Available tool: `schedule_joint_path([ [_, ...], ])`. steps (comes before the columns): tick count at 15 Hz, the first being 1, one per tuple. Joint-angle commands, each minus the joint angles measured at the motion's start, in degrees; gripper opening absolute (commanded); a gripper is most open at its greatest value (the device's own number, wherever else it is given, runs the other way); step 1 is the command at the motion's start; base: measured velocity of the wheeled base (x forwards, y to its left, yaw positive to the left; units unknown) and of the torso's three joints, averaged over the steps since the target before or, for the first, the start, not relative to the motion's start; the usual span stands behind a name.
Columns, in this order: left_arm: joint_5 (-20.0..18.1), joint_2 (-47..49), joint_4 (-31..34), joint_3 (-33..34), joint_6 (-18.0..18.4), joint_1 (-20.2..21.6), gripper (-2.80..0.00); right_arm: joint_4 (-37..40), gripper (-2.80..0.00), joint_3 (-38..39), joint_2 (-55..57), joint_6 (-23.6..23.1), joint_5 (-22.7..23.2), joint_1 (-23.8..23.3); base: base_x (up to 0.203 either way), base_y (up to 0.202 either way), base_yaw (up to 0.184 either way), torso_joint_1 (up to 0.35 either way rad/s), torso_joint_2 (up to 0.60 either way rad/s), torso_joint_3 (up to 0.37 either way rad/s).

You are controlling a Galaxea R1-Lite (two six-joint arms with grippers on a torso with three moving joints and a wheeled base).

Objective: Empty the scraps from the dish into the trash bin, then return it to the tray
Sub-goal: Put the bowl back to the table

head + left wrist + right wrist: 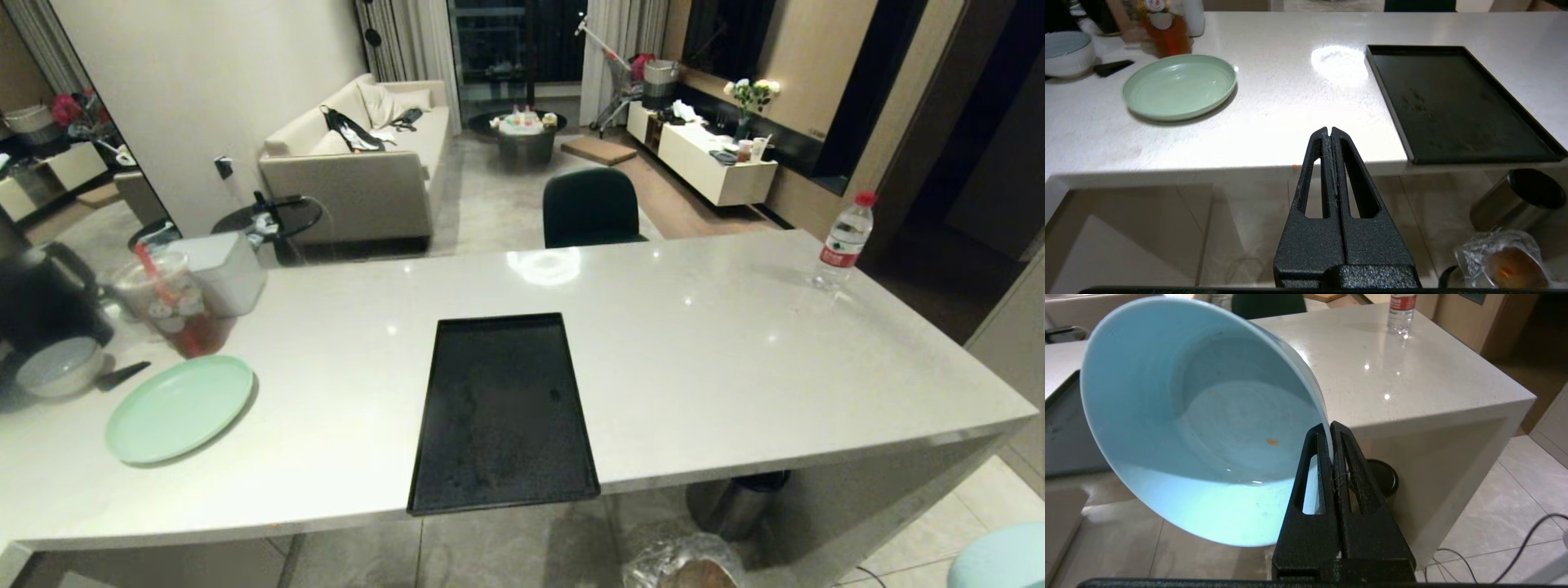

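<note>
My right gripper (1329, 426) is shut on the rim of the dish (1188, 416), a pale light-blue bowl. It holds the bowl tilted, below the table's front edge. One tiny orange bit of the scraps (1272, 442) clings inside; otherwise the bowl looks bare. The black tray (502, 408) lies empty on the table and reaches its front edge. The trash bin (1506, 263), lined with a crinkled clear bag, stands on the floor below the tray, with orange scraps (1504, 269) inside. My left gripper (1329, 130) is shut on nothing, moving in front of the table edge. Neither arm shows in the head view.
A black-lidded steel bin (739, 502) stands under the table behind the bagged one. On the table's left are a mint-green plate (180, 407), a white-grey bowl (59, 365) and an iced drink cup (171, 306). A water bottle (845, 237) stands far right. A cable (1515, 539) lies on the floor.
</note>
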Motion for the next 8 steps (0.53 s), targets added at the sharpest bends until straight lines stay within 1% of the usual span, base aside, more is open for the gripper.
schedule_joint_path([
  [1,0.0,0.1,0.0,0.0,0.0,0.0,-2.80,0.0,-2.80,0.0,0.1,0.0,0.0,0.0,0.191,0.000,-0.002,0.002,0.00,0.002],
  [6,0.0,0.1,0.0,0.0,0.0,0.0,-2.80,-0.1,-2.80,0.0,0.1,-0.1,0.0,0.0,0.188,0.000,0.001,0.004,0.00,0.002],
  [7,0.0,0.1,0.0,0.0,0.0,-0.1,-2.80,0.0,-2.80,0.0,0.1,0.0,0.0,0.0,0.089,0.000,-0.002,0.015,0.00,-0.005],
  [8,0.0,0.1,0.0,0.0,0.0,0.0,-2.80,0.0,-2.80,0.0,0.1,0.0,0.0,0.0,0.000,0.000,0.000,0.000,0.00,0.000],
])
